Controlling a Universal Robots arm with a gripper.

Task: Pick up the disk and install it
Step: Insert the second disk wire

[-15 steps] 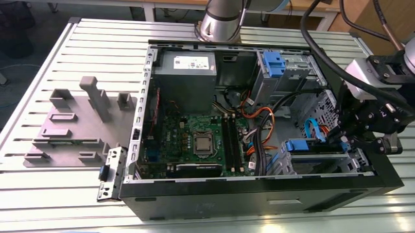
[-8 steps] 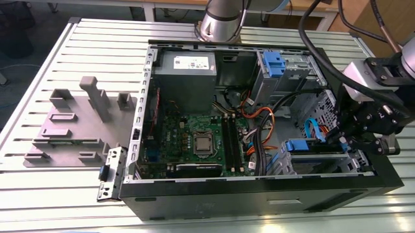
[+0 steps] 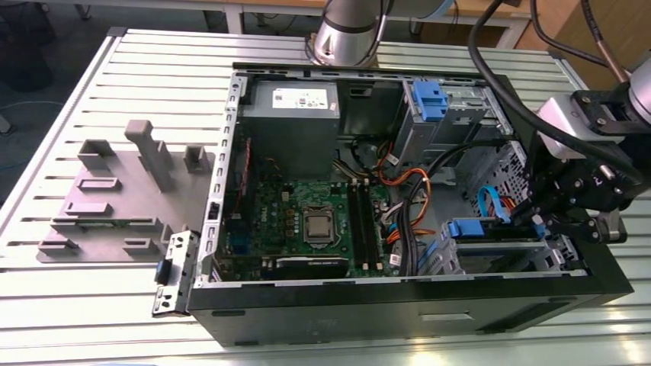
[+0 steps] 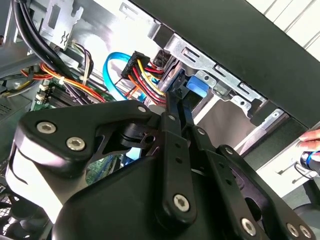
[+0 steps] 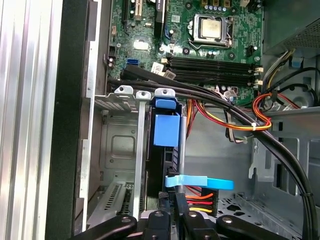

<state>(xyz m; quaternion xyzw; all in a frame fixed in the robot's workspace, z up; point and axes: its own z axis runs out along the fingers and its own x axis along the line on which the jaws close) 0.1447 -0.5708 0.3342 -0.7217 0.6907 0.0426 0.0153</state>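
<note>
The black desktop computer case [image 3: 407,309] lies open on the slatted metal worktop [image 3: 61,305]. The tool [image 3: 529,221] reaches into it at the silver sheet-metal drive cage [image 3: 508,255] on the exterior view's right. The blue-framed disk [image 5: 166,130] stands on edge in a slot of that cage, with the tool [image 5: 176,202] right at its rear edge. I cannot tell whether the tool is clamped or apart.

The space is crowded. A thick black cable bundle [image 5: 225,107] crosses just beside the cage, with orange, red and yellow wires [image 5: 240,120] under it. A flat light-blue data cable [image 5: 200,183] lies across the disk's end, close to the tool [image 4: 177,102].

The green motherboard [image 3: 305,221] covers part of the case floor. The grey power-supply box [image 3: 293,103] and a second blue plastic carrier [image 3: 429,99] sit well apart at the far wall. The case rim runs close along the cage's outer side. A grey block fixture [image 3: 122,198] stands outside on the worktop.
</note>
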